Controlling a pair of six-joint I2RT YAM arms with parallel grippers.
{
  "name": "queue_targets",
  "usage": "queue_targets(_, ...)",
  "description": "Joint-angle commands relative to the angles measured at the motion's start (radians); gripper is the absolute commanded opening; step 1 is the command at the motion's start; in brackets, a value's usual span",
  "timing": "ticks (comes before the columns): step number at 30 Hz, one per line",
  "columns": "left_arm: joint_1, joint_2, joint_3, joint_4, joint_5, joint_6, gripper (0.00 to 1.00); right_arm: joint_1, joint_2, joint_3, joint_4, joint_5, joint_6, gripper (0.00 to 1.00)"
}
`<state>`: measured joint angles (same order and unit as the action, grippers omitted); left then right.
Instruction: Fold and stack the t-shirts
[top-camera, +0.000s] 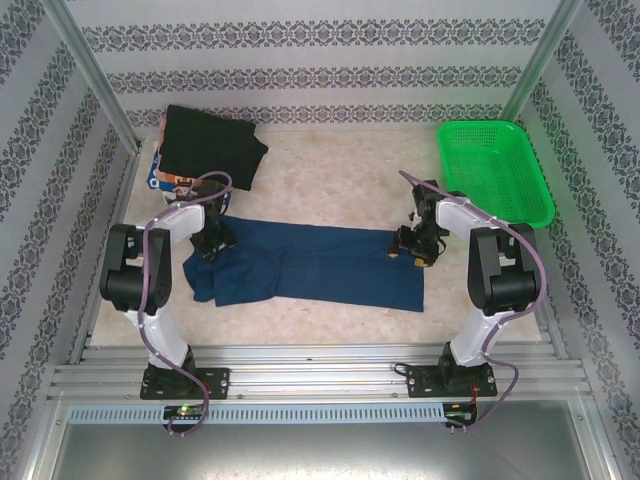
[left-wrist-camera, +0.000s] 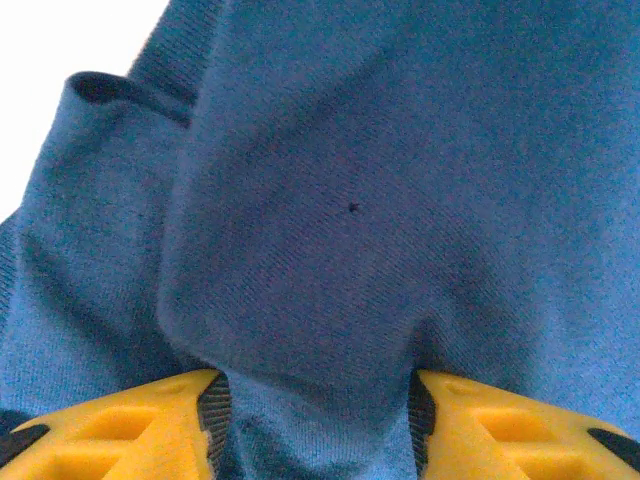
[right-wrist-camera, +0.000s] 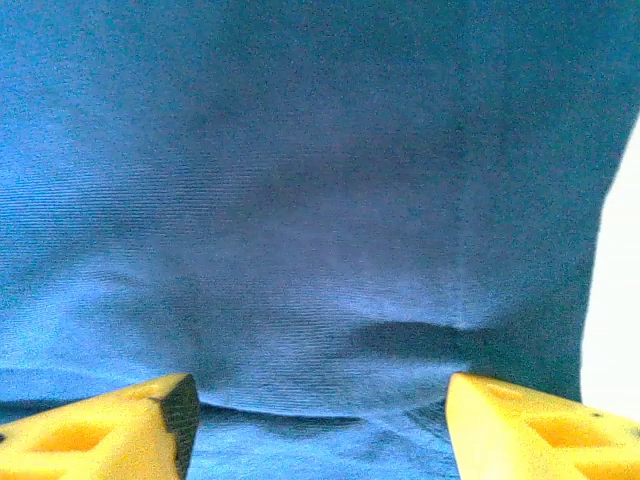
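Left gripper (left-wrist-camera: 312, 398) is set down on the 9 o'clock end of the navy t-shirt (top-camera: 320, 262), with its yellow fingers (left-wrist-camera: 150, 420) partly apart and a hump of blue cloth bunched between them, touching both pads. Whether that hump is firmly clamped cannot be told. The right gripper (right-wrist-camera: 320, 400) is pressed onto the 3 o'clock end of the same shirt. Its jaws are held wide apart, and only a shallow wrinkle of flat cloth is seen between them, so nothing is held there.

The navy t-shirt is laid across the middle of the table (top-camera: 330, 190) as a long band, apparently already folded lengthwise. At 10 o'clock a folded black t-shirt (top-camera: 212, 148) is stacked on a multicoloured t-shirt (top-camera: 165, 180). A green mesh basket (top-camera: 495, 170) is placed at 2 o'clock, well apart from the cloth.

The step in hand is judged to be the turning of the band on the table, with a gripper on each end. For the next move, a fold of cloth would need to be pinched securely at each end before anything is lifted. One end could then be carried over the other and the edges kept aligned. A loose pinch is likely to let a layer slip.
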<state>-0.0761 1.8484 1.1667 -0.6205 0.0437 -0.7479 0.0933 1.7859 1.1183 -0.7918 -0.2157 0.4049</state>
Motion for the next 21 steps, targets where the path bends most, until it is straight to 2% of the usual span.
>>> queue_targets(1,0.006,0.131,0.066,0.022,0.001,0.067,0.50,-0.004,-0.002,-0.030,-0.047,0.078,0.046,0.58)
queue_targets(9,-0.052,0.342,0.376,-0.040,0.015,0.193,0.50,0.043,-0.103,-0.186,-0.071,0.080,0.102,0.50)
queue_targets(13,-0.104,0.444,0.541,-0.036,0.051,0.249,0.50,0.114,-0.178,-0.297,-0.038,0.045,0.183,0.50)
queue_targets(21,-0.185,0.659,0.906,-0.031,0.139,0.304,0.52,0.286,-0.374,-0.417,-0.032,0.068,0.389,0.47)
